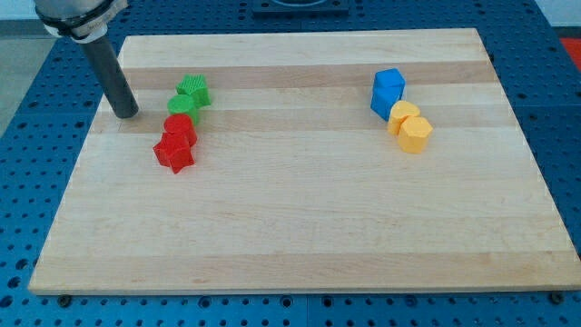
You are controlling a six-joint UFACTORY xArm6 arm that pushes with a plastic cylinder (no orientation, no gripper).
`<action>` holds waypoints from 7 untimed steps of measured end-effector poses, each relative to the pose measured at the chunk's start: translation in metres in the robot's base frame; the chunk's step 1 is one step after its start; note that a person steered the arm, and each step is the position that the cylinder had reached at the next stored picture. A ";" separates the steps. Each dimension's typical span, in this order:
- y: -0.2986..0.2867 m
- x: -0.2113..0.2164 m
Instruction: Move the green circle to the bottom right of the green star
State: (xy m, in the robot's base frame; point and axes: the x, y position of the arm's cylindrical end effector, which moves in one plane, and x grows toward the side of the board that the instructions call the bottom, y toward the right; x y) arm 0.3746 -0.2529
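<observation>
Counter (300, 227): pale wooden board, blocks in two clusters.

Upper left of frame: green star (193, 88) at the top of a tight column. Directly below it, touching, the green circle (181, 105), largely tucked between the star and a red block (180, 126). Below that, a red star (174, 153). All four crowd together, running slightly down-left.

Upper right of frame: two blue blocks (388, 89), with two yellow blocks (409, 126) touching just beneath them. Well apart from the work.

My tip (126, 113) rests on the board to the left of the green pair, near but not touching. No jaws on this rig, just a bare rod, so nothing to spread or close.

Key relation: the circle lies to the right of my tip, roughly level with it, and sits at the star's lower left. It needs to end at the star's lower right. A rightward push looks sensible, though the red block crowding the circle's underside may get dragged along.
</observation>
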 end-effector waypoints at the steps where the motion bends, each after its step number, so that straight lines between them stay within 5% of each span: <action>1: 0.004 0.018; 7: 0.064 0.015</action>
State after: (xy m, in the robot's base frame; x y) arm 0.3899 -0.1888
